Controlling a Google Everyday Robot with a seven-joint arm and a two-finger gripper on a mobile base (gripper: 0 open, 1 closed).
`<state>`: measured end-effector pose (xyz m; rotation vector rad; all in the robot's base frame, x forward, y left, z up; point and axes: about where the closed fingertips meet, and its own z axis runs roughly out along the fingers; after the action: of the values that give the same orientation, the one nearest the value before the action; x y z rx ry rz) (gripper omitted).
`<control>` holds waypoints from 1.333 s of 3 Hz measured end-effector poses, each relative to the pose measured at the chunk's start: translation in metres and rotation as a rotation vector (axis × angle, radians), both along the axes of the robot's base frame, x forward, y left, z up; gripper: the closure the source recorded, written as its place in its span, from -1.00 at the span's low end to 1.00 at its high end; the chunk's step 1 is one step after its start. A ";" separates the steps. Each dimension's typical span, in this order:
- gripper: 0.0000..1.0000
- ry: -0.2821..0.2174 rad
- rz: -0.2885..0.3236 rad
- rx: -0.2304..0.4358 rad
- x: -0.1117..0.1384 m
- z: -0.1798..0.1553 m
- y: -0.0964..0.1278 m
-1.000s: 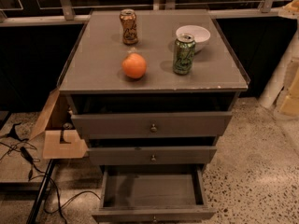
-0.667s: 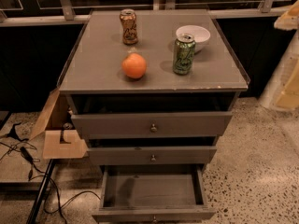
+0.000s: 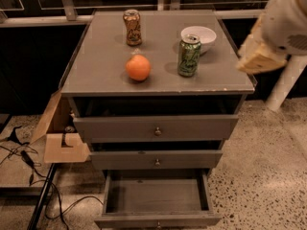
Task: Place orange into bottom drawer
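Note:
The orange (image 3: 138,67) sits on the grey cabinet top (image 3: 96,71), left of centre near the front. The bottom drawer (image 3: 153,195) is pulled out and shows a bare inside. The two upper drawers are slightly ajar. My gripper (image 3: 261,57) comes in at the upper right on a white arm. It hangs above the cabinet's right edge, well to the right of the orange and apart from it. It holds nothing that I can see.
An orange-brown can (image 3: 132,27) stands at the back of the top. A green can (image 3: 189,55) stands to the right of the orange, in front of a white bowl (image 3: 204,33). A cardboard box (image 3: 60,135) and cables (image 3: 29,166) lie at the left; a white post (image 3: 284,85) stands at the right.
My arm has moved in from the right edge, leftward and lower, toward the cabinet's right side. The orange, cans, bowl and drawers have not moved.

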<state>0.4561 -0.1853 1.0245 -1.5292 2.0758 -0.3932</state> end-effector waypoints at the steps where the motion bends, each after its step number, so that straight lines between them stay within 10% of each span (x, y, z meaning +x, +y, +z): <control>1: 0.78 -0.072 0.016 0.097 0.036 -0.017 0.032; 3: 1.00 -0.196 0.020 0.373 0.112 -0.060 0.089; 4: 1.00 -0.196 0.020 0.373 0.112 -0.060 0.089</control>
<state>0.5684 -0.0960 0.9646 -1.2372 1.8549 -0.1302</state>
